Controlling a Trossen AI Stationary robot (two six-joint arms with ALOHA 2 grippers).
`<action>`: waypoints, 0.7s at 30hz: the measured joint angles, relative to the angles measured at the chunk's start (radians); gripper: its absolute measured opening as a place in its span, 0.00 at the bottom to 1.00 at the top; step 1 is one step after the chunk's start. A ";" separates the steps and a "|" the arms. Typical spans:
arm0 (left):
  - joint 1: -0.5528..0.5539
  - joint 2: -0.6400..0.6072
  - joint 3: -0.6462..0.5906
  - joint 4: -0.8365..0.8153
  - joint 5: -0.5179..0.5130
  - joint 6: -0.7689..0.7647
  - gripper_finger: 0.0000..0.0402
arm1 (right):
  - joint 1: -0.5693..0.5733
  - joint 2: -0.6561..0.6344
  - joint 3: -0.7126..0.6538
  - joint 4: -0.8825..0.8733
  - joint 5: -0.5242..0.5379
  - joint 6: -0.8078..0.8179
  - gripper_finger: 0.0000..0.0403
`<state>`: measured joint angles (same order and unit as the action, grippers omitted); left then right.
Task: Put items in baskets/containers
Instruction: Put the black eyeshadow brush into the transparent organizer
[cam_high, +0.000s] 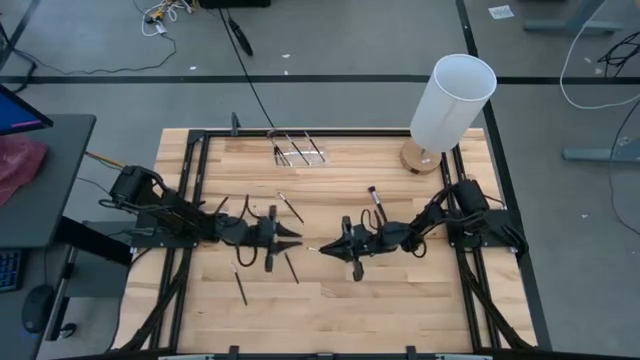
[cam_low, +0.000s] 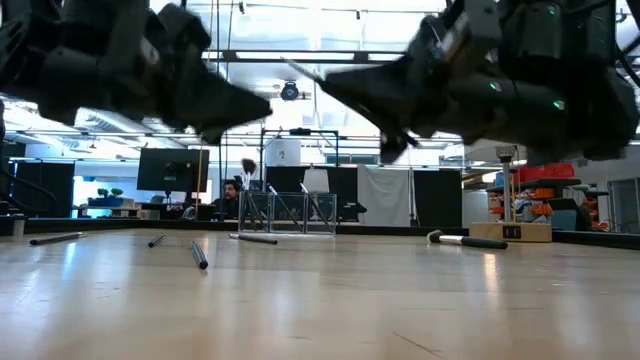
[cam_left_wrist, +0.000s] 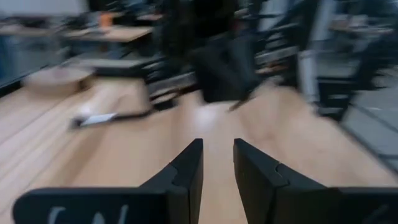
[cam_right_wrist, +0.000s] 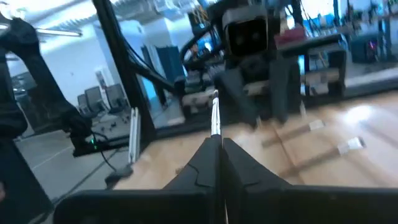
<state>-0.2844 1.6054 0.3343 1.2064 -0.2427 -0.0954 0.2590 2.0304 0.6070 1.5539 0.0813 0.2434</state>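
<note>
A pale wooden table (cam_high: 330, 300) carries the scene, with loose makeup brushes (cam_high: 240, 285) scattered on the near side of the clear organiser box (cam_high: 298, 150). Nearer than that box, at mid-table, the right gripper (cam_high: 325, 247) is clenched on a thin brush (cam_right_wrist: 214, 115) and the left gripper (cam_high: 296, 238) faces it, fingers slightly parted and empty. A tall white cylinder (cam_high: 452, 100) stands right of the box.
</note>
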 joint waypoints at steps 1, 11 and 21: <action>0.000 0.000 0.019 -0.002 0.033 0.010 0.23 | -0.003 0.000 0.014 -0.008 -0.001 -0.011 0.01; -0.001 0.000 0.127 -0.028 0.116 0.112 0.46 | -0.013 -0.002 0.086 0.001 -0.051 -0.062 0.01; -0.027 0.000 0.127 0.003 0.109 0.144 0.45 | -0.013 -0.002 0.086 0.008 -0.051 -0.060 0.02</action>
<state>-0.3119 1.6054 0.4614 1.2097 -0.1336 0.0490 0.2459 2.0289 0.6926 1.5616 0.0307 0.1829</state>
